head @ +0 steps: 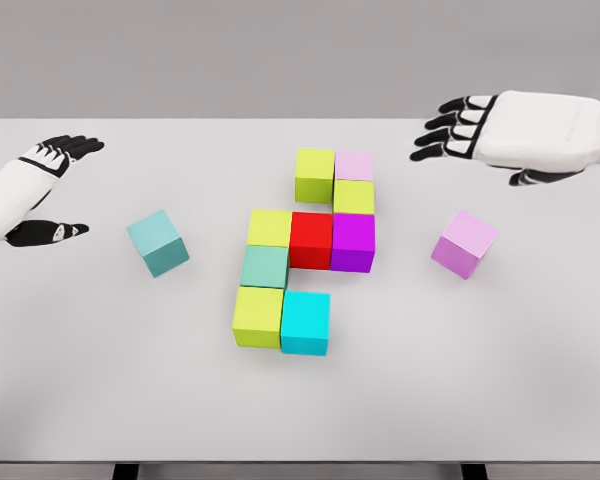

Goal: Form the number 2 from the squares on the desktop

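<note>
Head view is showing the white table point(540, 400) taking up most of the frame, with the figure forming at its middle. Nine cubes are sitting joined there: a lime cube point(315, 174) and pale pink cube point(355, 165) making the top row, another lime cube point(353, 196) under the pink one, then a middle row of lime point(269, 228), red point(311, 238) and magenta point(352, 241). Below the left end a green cube point(265, 266) is leading down to a bottom row of lime point(257, 316) and cyan point(305, 322). The top and bottom rows are each reading one cube short of the middle row, so the 2 is looking nearly done but not complete.

Two loose cubes are waiting well apart from the figure: a teal cube point(158, 243) to the left, turned askew, and a lilac cube point(464, 243) to the right, also skewed. By my judgement these are filling the top-left and bottom-right gaps.

Both hands are holding nothing: the left hand point(42, 190) is resting at the table's left edge with fingers spread, and the right hand point(490, 130) is hovering at the far right, fingers relaxed.
</note>
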### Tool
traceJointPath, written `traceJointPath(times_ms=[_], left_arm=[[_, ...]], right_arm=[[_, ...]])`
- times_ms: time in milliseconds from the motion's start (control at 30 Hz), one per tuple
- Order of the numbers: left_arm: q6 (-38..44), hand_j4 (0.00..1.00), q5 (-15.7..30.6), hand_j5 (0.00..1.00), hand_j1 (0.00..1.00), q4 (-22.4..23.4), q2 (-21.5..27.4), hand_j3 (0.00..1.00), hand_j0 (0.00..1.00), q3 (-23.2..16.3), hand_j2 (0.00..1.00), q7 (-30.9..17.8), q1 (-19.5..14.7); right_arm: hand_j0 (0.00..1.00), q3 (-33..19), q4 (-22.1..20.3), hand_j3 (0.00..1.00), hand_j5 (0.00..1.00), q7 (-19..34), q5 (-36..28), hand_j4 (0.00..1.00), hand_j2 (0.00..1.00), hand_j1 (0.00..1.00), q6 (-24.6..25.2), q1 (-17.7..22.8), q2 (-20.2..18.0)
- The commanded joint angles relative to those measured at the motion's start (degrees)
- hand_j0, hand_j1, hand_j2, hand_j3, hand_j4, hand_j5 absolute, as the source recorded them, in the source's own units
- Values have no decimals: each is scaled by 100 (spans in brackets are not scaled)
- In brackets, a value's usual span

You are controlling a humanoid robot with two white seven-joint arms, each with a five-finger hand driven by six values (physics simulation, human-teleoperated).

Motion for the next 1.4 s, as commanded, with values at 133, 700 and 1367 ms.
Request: traceJointPath(times_ms=[133, 700, 1367], left_arm=[[2, 100, -74, 100, 100, -2, 56, 100, 100, 11, 100, -12, -26], [2, 100, -1314, 100, 100, -72, 416, 100, 100, -313, 100, -56, -606], [2, 100, 2272, 100, 100, -11, 1251, 100, 100, -3284, 100, -3196, -3085]], right_arm=[[100, -25, 9, 100, 100, -3, -27, 100, 100, 100, 15, -17, -70], [100, 687, 166, 100, 100, -3, -159, 100, 100, 100, 15, 44, -272], [100, 1391, 1731, 100, 100, -3, 219, 100, 100, 100, 15, -17, 343]])
